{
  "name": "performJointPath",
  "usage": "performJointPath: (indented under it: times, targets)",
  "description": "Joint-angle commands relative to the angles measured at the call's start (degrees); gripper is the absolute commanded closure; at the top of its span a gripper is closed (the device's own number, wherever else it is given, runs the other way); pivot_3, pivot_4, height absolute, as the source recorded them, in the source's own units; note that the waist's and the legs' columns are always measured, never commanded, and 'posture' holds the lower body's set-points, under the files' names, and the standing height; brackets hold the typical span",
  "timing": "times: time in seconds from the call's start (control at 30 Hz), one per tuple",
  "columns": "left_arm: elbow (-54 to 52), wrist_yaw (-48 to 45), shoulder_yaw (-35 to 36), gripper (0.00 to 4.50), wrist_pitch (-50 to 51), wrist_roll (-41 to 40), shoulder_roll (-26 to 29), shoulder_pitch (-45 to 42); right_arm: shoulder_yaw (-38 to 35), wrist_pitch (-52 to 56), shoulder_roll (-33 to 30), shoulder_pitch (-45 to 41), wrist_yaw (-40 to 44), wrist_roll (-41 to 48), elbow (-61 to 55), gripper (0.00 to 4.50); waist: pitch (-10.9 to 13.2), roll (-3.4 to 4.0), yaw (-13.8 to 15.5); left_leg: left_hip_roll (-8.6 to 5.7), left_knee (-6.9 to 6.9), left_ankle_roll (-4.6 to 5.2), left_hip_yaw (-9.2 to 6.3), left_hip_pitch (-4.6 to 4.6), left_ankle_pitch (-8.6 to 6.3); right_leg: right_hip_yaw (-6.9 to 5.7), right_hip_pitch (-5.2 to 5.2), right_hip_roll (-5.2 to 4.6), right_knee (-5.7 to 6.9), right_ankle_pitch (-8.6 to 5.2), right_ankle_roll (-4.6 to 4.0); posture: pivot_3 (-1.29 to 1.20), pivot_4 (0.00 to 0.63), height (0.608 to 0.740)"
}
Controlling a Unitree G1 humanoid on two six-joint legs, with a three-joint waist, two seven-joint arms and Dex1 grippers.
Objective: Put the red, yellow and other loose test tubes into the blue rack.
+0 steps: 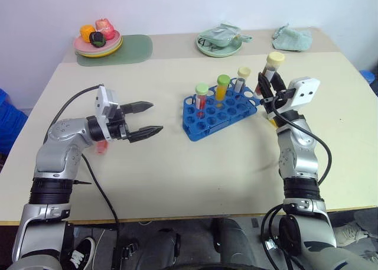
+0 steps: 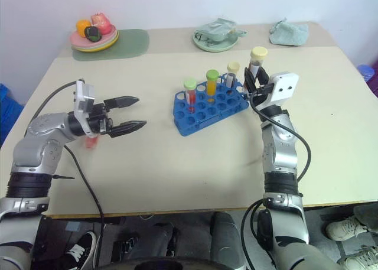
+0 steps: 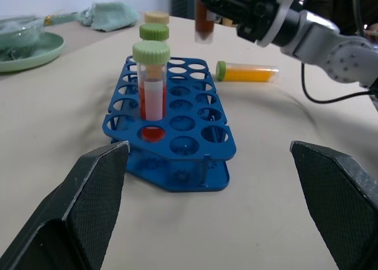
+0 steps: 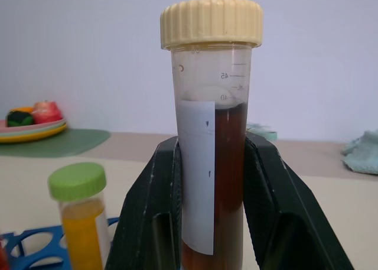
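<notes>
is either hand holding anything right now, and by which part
The right hand grips the dark tube with the pale yellow cap by its lower body, upright. The left hand is open and empty.

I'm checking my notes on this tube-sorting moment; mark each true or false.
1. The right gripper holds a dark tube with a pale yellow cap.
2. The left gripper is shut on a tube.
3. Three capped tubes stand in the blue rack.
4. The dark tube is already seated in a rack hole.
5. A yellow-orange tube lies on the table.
1. True: the right gripper clamps the dark tube.
2. False: the left gripper is open and empty.
3. True: three capped tubes stand in the blue rack.
4. False: it is held in the air beside the rack's end.
5. True: the yellow-orange tube lies on its side near the rack.
</notes>
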Motion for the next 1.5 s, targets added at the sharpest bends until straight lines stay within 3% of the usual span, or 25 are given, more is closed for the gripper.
performJointPath:
  times: [0.03,0.83,1.5]
  targets:
    - [-2.57,0.28,0.72,0.00,-0.16,-0.14,0.63,0.16,0.15,-3.47,0.26,-2.26,-0.18,0.23,2.64,3.58,0.00,0.00,-0.25,0.00,0.00,0.00,0.00,-0.01,0.00,0.00,0.00,0.00,0.00,0.00,0.00,0.00,0.150,0.740]
    - [-4.64,0.92,1.56,0.00,0.82,-0.84,1.11,1.54,1.83,-11.00,-0.79,-5.29,0.01,-1.62,16.34,3.58,0.00,0.00,-1.03,0.03,-0.03,0.00,-0.03,-0.01,0.00,0.01,-0.02,0.03,-0.01,0.00,0.00,0.00,0.150,0.740]
    - [-4.54,0.72,1.36,0.00,0.89,-0.68,1.13,1.20,2.02,-11.06,-0.77,-3.04,-0.45,-1.41,15.07,3.58,0.00,0.01,-1.03,0.03,-0.03,0.00,-0.03,0.00,0.00,0.01,-0.01,0.03,-0.01,0.00,-0.01,0.00,0.150,0.740]
